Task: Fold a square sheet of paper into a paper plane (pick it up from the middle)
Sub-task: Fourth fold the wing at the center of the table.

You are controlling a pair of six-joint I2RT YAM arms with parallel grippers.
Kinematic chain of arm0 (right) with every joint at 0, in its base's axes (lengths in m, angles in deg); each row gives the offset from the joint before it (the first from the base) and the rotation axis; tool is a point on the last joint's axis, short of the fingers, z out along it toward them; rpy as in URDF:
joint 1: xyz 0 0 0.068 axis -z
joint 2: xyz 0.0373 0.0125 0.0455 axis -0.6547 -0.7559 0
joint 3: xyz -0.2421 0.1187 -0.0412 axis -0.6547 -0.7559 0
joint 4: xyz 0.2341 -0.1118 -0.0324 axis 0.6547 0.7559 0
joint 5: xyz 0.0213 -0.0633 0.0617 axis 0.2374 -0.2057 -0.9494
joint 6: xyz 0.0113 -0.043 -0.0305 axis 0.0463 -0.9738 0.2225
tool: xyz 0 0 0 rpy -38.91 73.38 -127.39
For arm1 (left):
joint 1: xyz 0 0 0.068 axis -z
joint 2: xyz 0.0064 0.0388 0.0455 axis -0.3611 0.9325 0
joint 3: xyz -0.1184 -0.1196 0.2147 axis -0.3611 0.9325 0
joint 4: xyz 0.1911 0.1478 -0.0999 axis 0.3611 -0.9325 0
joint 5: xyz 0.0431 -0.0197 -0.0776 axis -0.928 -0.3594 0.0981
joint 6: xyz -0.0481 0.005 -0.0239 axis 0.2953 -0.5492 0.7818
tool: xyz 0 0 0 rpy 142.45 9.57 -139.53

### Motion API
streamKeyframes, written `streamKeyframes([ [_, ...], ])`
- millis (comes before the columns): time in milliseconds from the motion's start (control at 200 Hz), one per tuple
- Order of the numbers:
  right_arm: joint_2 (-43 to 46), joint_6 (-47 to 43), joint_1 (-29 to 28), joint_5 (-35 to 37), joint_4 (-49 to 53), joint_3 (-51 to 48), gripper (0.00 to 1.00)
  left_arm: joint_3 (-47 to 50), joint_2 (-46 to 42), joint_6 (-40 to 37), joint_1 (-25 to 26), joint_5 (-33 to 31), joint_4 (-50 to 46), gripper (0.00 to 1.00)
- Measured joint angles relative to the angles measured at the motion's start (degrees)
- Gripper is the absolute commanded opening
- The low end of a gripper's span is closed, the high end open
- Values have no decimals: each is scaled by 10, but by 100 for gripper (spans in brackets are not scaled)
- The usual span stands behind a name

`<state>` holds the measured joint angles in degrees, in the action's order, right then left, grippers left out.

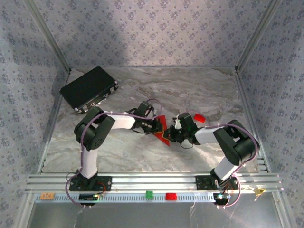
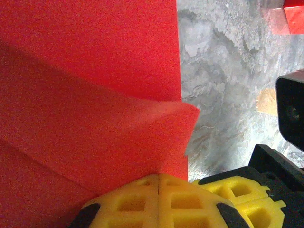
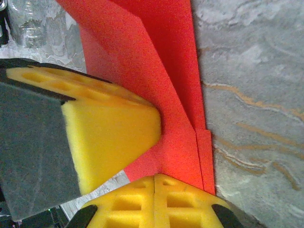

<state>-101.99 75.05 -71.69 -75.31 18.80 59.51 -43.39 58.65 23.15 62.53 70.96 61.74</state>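
Thin bright red paper sheet (image 1: 160, 128), creased, is clamped by the right gripper; the shut left gripper (image 2: 158, 180) presses and slides along the fold close by, midway across the grey marbled table (image 1: 199, 90). We judge the right grip keeps the fold aligned.

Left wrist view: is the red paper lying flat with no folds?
No, the red paper shows raised creases and a lifted corner.

From above, the red paper (image 1: 159, 134) is mostly hidden by the left end effector (image 1: 154, 126) and right end effector (image 1: 172, 134); its folds are too small to tell. At the left wrist it overruns the top and left edges; the red block (image 2: 290, 18) right of it is cropped.
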Motion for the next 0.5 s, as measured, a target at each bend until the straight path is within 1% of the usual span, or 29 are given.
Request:
streamKeyframes([
  [250,0,0,1,0,-1,-1,0,-27,8,3,-3,-12,-35,2],
  [500,0,-2,3,-4,-6,-4,0,-59,22,-2,-29,-23,-64,3],
])
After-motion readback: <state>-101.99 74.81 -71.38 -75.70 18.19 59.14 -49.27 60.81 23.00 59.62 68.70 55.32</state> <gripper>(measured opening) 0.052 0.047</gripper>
